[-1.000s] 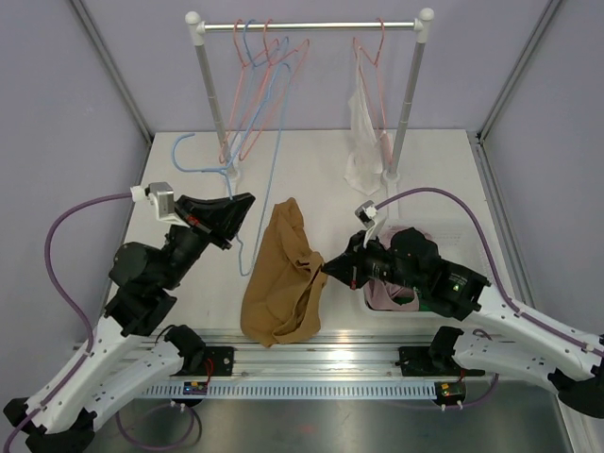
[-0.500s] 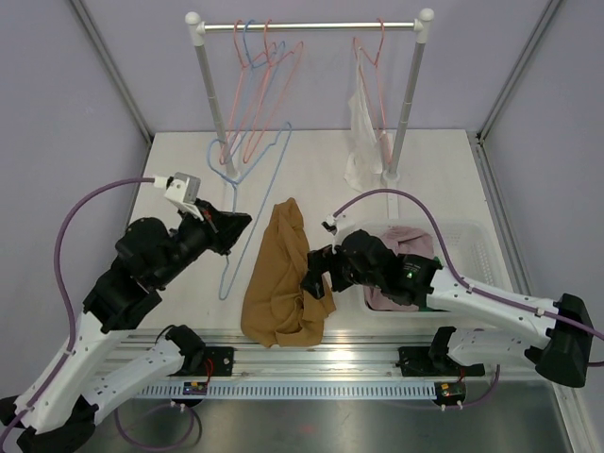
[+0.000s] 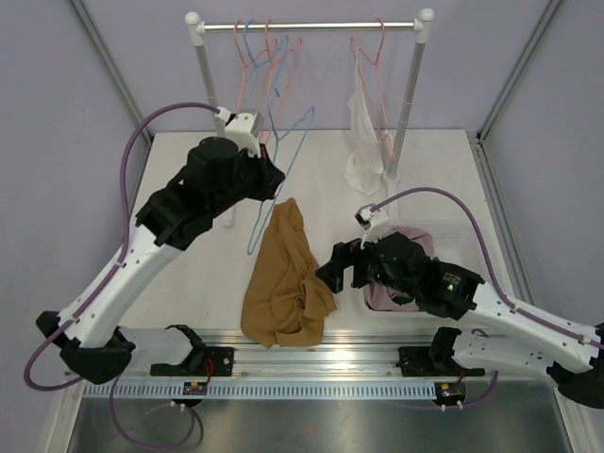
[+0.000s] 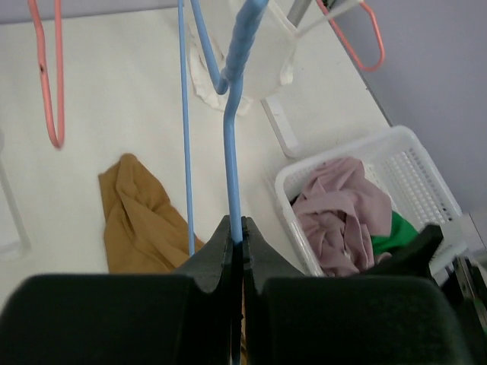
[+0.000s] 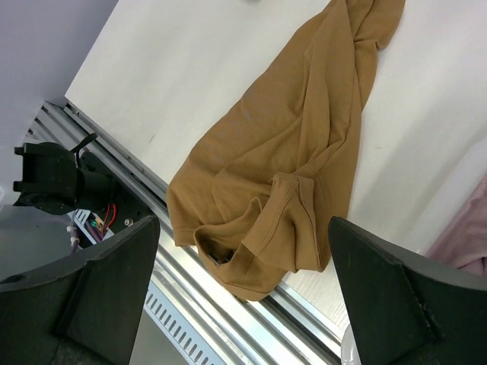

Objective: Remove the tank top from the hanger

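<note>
The tank top (image 3: 283, 278) is a tan garment lying crumpled on the table, its lower end over the front rail; it also shows in the right wrist view (image 5: 289, 152) and the left wrist view (image 4: 141, 217). It is off the blue hanger (image 3: 300, 132). My left gripper (image 3: 274, 179) is shut on that hanger's wire (image 4: 232, 152) and holds it up in the air, near the rack. My right gripper (image 3: 330, 274) hovers just right of the tank top, wide open (image 5: 243, 228), with nothing between its fingers.
A clothes rack (image 3: 311, 25) stands at the back with pink hangers (image 3: 250, 75) and a white garment (image 3: 362, 132) hanging from it. A white basket (image 4: 403, 144) with pink and green clothes sits at the right. The metal rail (image 3: 377, 349) runs along the front edge.
My left arm has moved the blue hanger sideways and a little lower in the air. My right gripper has opened and let go of the tank top, which stays on the table.
</note>
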